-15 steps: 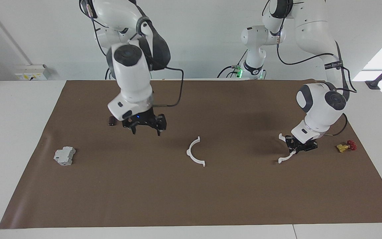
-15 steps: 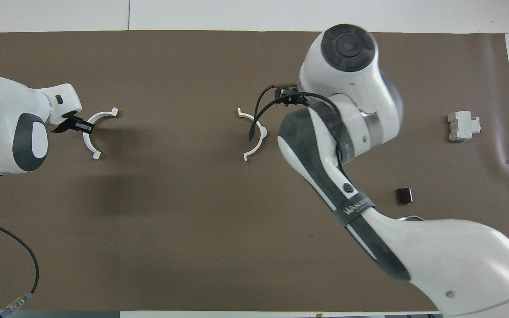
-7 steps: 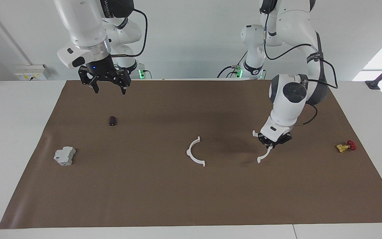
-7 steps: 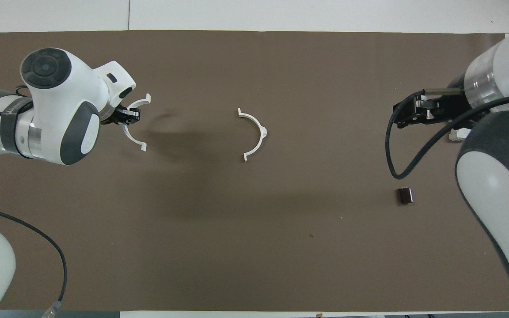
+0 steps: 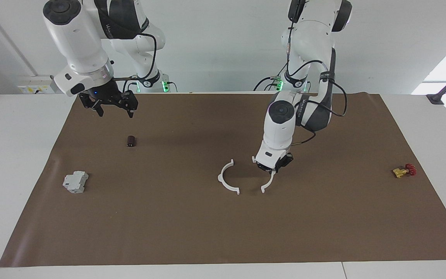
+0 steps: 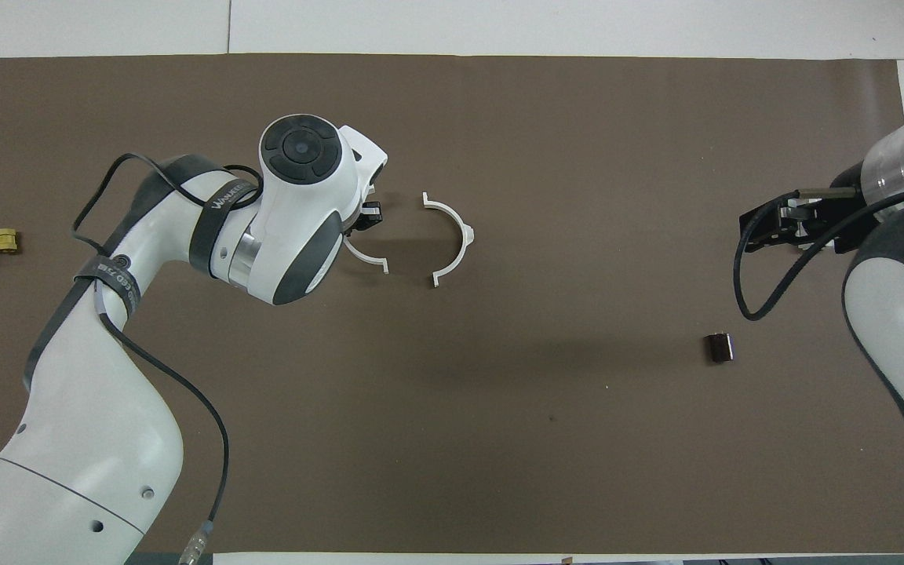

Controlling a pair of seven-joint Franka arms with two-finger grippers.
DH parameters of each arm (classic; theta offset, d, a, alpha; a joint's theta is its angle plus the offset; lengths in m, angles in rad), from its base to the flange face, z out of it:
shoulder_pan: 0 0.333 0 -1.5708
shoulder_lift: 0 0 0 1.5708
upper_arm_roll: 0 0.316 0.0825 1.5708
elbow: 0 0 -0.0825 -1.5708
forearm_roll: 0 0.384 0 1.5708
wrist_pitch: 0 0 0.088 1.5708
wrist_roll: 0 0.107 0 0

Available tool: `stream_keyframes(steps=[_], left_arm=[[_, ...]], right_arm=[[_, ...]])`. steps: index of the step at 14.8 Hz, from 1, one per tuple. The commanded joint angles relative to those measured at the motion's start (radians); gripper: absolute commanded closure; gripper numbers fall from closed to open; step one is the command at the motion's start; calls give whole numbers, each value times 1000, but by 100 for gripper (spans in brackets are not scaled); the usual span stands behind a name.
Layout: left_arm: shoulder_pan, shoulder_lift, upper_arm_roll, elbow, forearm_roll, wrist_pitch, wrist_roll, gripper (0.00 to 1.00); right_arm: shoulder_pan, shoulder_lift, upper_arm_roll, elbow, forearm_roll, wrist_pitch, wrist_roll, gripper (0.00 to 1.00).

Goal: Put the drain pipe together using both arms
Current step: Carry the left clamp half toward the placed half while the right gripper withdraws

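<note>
Two half-rings form the drain pipe. One half-ring [image 5: 229, 178] lies flat mid-tabletop. The left gripper [image 5: 272, 167], jaws clamped on the other half-ring [image 5: 267, 185], holds it just beside the first, open ends facing. Align both end pairs before pressing together. The right gripper [image 5: 110, 104] waits, jaws apart, over the tabletop's right-arm end.

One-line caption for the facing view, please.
Left gripper carries one white half-ring beside its mate on the brown mat; right gripper waits open.

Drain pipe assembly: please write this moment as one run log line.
left gripper: shut on held half-ring, beside lying half-ring, not joined | right gripper: open, empty, waiting above mat
</note>
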Motion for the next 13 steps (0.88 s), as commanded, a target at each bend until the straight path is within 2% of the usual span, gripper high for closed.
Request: stream_keyframes(steps=[1, 8, 11, 13], left_arm=[[-14, 30, 13, 35, 15, 29, -23, 100], [-60, 23, 10, -57, 21, 159, -21, 100], [-75, 15, 10, -79, 21, 169, -21, 100], [-83, 10, 10, -100, 21, 170, -20, 100]], right_arm=[[-27, -36, 8, -43, -2, 26, -10, 0], [-51, -66, 22, -69, -3, 31, -17, 0], [-50, -28, 16, -31, -5, 31, -31, 0], [-56, -18, 10, 36, -3, -24, -33, 0]])
